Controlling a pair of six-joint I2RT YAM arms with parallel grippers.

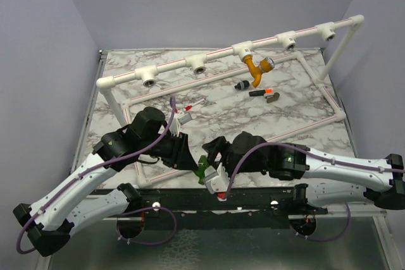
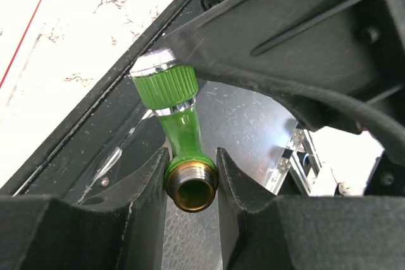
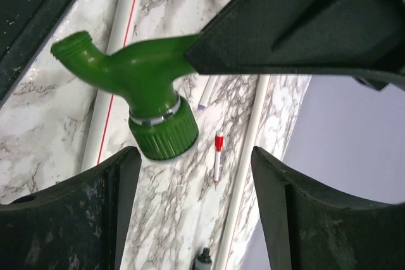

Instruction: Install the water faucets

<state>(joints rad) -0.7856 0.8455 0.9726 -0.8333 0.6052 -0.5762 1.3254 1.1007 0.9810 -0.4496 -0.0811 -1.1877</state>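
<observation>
The green faucet [image 2: 180, 118] is held at its brass threaded end by my left gripper [image 2: 191, 184], whose jaws are shut on it; its silvery ribbed cap points away, over the table's near edge. In the top view the faucet [image 1: 202, 172] hangs between my left gripper [image 1: 192, 161] and my right gripper [image 1: 214, 178]. In the right wrist view the faucet [image 3: 136, 83] sits just ahead of my right gripper [image 3: 196, 184], which is open wide and not touching it. The mustard-orange faucet [image 1: 256, 67] hangs from a T-socket of the white pipe frame [image 1: 215, 60].
The pipe frame's upper rail has several open sockets [image 1: 149, 80]. A purple pen [image 1: 173, 107], a red-capped pen [image 3: 217, 155], a black cap [image 1: 241, 85] and small parts [image 1: 266, 95] lie on the marble inside the frame's floor rails [image 1: 316, 124]. Grey walls stand on three sides.
</observation>
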